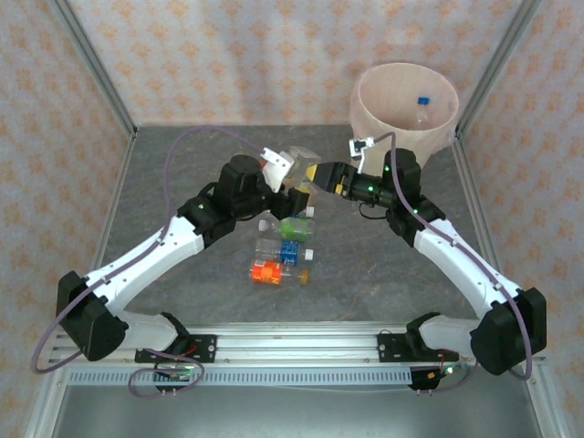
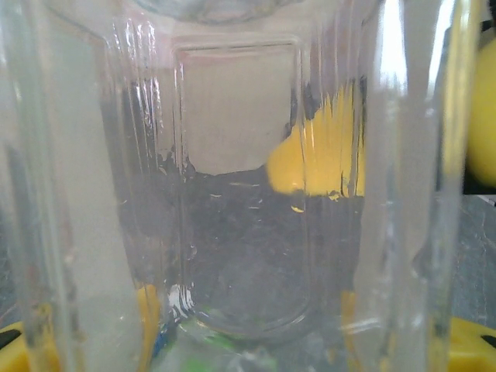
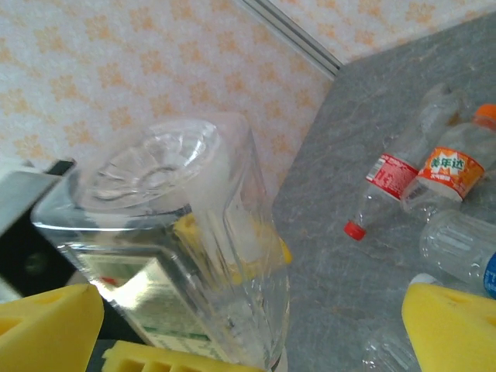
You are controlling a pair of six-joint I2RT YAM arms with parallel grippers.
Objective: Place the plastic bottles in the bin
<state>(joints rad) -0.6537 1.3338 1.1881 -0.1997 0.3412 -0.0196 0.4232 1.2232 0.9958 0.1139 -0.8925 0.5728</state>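
Note:
A clear, square-sided plastic bottle (image 1: 302, 159) with a green-and-white label is held above the table's middle, with my left gripper (image 1: 294, 182) shut on it. Its ribbed wall (image 2: 240, 194) stands right in front of the left wrist camera. My right gripper (image 1: 318, 173) is open, and its yellow fingers (image 3: 449, 325) stand either side of this bottle (image 3: 194, 256), apart from it. Below lie more bottles: green-labelled (image 1: 295, 228), blue-labelled (image 1: 290, 251) and orange (image 1: 266, 271). The bin (image 1: 374, 119) stands at the back right with a blue-capped bottle (image 1: 422, 111) inside.
In the right wrist view a red-labelled bottle (image 3: 390, 180) and an orange-labelled one (image 3: 453, 170) lie on the grey table (image 3: 333, 256). Patterned walls and metal posts (image 1: 96, 68) enclose the table. A rail (image 1: 292, 342) runs along the near edge.

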